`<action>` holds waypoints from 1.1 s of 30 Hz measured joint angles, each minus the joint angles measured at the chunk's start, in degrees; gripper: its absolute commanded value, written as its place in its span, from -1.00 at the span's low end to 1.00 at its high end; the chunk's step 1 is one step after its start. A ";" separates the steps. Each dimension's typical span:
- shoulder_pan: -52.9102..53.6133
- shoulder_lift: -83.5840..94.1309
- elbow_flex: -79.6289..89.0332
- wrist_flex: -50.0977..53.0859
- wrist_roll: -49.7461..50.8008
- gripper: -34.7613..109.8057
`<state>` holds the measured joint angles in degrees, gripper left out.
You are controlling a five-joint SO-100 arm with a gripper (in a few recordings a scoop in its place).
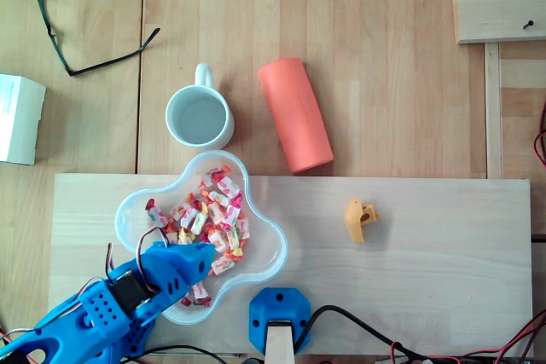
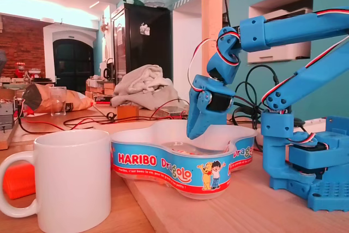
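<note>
My blue gripper [image 1: 203, 253] reaches from the lower left over the near side of a clear wavy-edged bowl [image 1: 266, 232] holding several wrapped candies [image 1: 213, 210]. In the fixed view the gripper [image 2: 194, 133] points steeply down, with its tip just inside the bowl [image 2: 163, 165], which carries a Haribo label. The fingers look pressed together with no gap in either view. Whether a candy sits at the tip is hidden by the bowl's rim and the gripper itself.
A white mug [image 1: 200, 117] stands just behind the bowl, with an orange cylinder [image 1: 295, 114] lying to its right. A small orange piece [image 1: 360, 219] lies on the board to the right. Glasses [image 1: 81, 19] and a white box [image 1: 19, 117] are at far left. The arm's base [image 1: 278, 321] sits at the front edge.
</note>
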<state>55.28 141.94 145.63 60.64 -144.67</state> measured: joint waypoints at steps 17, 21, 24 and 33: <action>-0.18 -0.97 2.64 -1.14 0.00 -0.27; -0.18 -0.79 2.99 -1.14 0.00 -0.27; 0.18 -0.79 2.99 -1.14 0.00 -0.27; 0.26 -1.05 4.04 -1.14 0.00 -0.27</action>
<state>55.55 140.89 149.68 59.50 -144.67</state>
